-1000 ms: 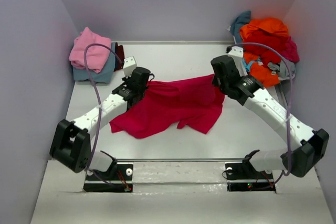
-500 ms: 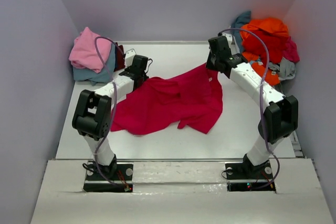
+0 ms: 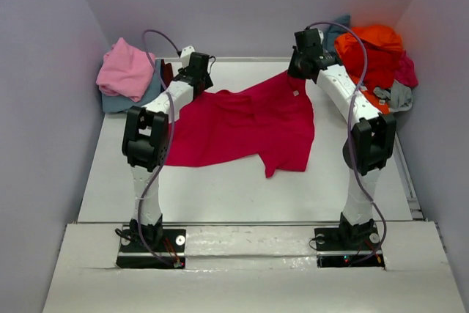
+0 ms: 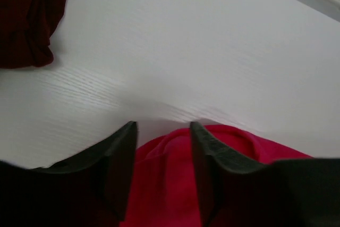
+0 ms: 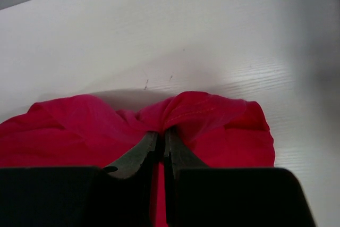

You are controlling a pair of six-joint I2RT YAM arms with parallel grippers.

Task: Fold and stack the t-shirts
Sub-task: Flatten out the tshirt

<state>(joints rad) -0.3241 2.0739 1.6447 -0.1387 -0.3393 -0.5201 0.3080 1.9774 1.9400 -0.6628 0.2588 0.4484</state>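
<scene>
Top external view showed the red t-shirt (image 3: 249,126) spread on the worktop (image 3: 220,188). The left end effector (image 4: 163,131) stood open over it; the right end effector (image 5: 162,139) pinched its edge, so a one-sided pull could skew it.

We see the left arm (image 3: 176,97) and the right arm (image 3: 343,93) built alike: white link shells joined by blocky black joint housings. A thin lavender cable (image 3: 156,31) loops along each. Both rise from black base mounts (image 3: 150,243). Our wrist views show matte dark, wedge-shaped fingers (image 4: 119,163).
</scene>
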